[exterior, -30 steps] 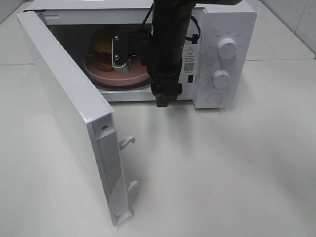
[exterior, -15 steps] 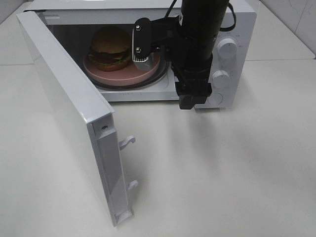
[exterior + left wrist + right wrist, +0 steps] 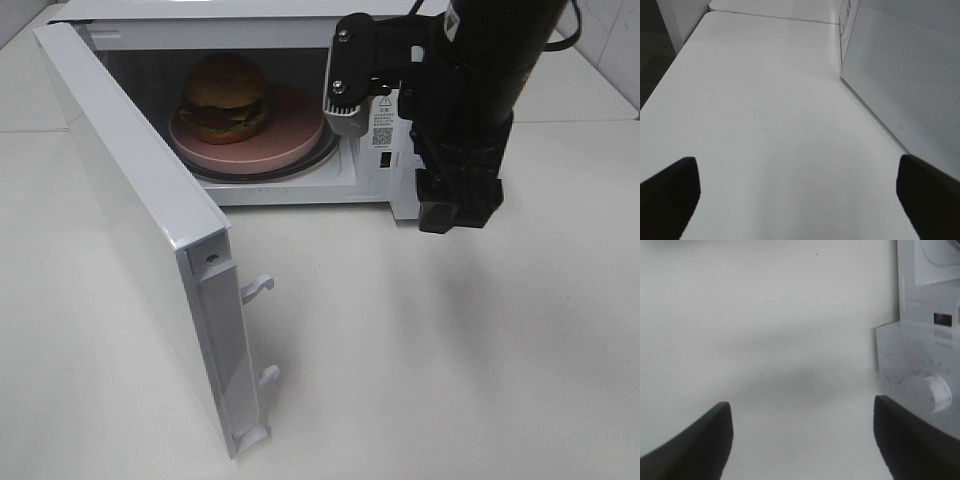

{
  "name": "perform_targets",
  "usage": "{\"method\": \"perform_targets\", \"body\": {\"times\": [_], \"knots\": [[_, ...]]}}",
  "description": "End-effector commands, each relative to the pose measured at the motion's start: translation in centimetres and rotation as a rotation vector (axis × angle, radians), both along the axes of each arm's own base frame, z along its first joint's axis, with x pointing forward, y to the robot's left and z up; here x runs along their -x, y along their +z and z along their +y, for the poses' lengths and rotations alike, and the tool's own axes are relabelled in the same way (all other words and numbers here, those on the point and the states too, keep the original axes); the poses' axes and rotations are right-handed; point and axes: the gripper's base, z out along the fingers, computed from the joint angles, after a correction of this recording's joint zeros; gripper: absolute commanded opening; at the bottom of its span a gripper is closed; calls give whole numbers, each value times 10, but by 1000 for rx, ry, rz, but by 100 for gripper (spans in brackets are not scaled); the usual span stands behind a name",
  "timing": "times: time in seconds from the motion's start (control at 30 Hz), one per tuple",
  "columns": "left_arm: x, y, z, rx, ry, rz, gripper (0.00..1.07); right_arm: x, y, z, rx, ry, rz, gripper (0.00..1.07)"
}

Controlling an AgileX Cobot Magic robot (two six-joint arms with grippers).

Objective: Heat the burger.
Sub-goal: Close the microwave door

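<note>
The burger (image 3: 224, 95), tan bun over green lettuce and dark filling, sits on a round pink plate (image 3: 290, 140) inside the open microwave (image 3: 250, 30). My right gripper (image 3: 456, 208) hangs outside the oven in front of its control panel, pointing down at the table, well apart from the burger. In the right wrist view this gripper (image 3: 800, 440) is open, with only bare table between its dark fingers (image 3: 695, 440). In the left wrist view my left gripper (image 3: 800, 200) is open and empty over the table beside the door (image 3: 905, 75).
The microwave door (image 3: 130, 200) swings far out to the front left, its latch hooks (image 3: 258, 288) sticking out at the end. A control knob (image 3: 935, 390) shows close by in the right wrist view. White table (image 3: 450, 360) stretches across the front and right.
My right arm has drawn back out of the oven opening and moved right, uncovering the burger and plate. Burger, plate and door have stayed put.
</note>
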Motion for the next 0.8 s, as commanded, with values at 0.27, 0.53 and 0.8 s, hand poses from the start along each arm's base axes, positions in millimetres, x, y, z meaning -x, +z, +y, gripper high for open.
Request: {"method": "perform_targets", "body": {"times": [0.27, 0.53, 0.8], "knots": [[0, 2, 0, 2, -3, -22, 100, 41, 13, -35, -79, -251, -10, 76], [0, 2, 0, 1, -4, -22, 100, 39, 5, -64, -143, -630, -8, 76], [0, 2, 0, 1, -4, -22, 100, 30, -3, -82, -245, -975, -28, 76]]}}
